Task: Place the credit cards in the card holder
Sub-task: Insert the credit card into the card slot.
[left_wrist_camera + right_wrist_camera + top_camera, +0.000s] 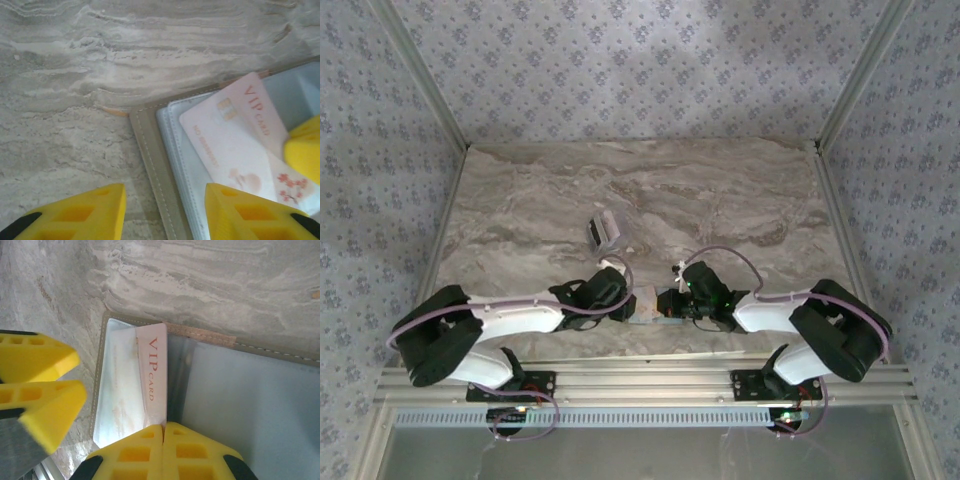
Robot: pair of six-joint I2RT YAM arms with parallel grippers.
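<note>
Grey marble-patterned table [520,200], enclosed by flower-print walls [620,60] and a metal frame [420,90].

Item count:
- Arms: two, converging at the near middle of the table.
- Card holder [150,150]: one, lying open and flat between the two grippers. It has a grey-tan stitched border with clear plastic pockets inside.
- VIP card [152,375]: one, pale with red lettering. It lies on the left page of the card holder, and its left part sits under clear plastic.
- Other cards [605,232]: one small cluster in a clear container on the table, farther away and slightly left of the card holder, well apart from it. One is dark and the rest are pale; the exact number cannot be read.

Left gripper [165,192]: jaws partly open with a clear gap between them. They stand over the left edge of the card holder. One finger [85,212] is above bare table and the other [250,210] is above the plastic pockets. Nothing is clamped between them. Contact with the card holder cannot be determined.

Right gripper [163,432]: jaws pressed together, pinching the near end of the VIP card. The card extends away from the fingertips across the pocket. A fingertip of this gripper also shows at the right side of the left wrist view, on the end of the card.
</note>
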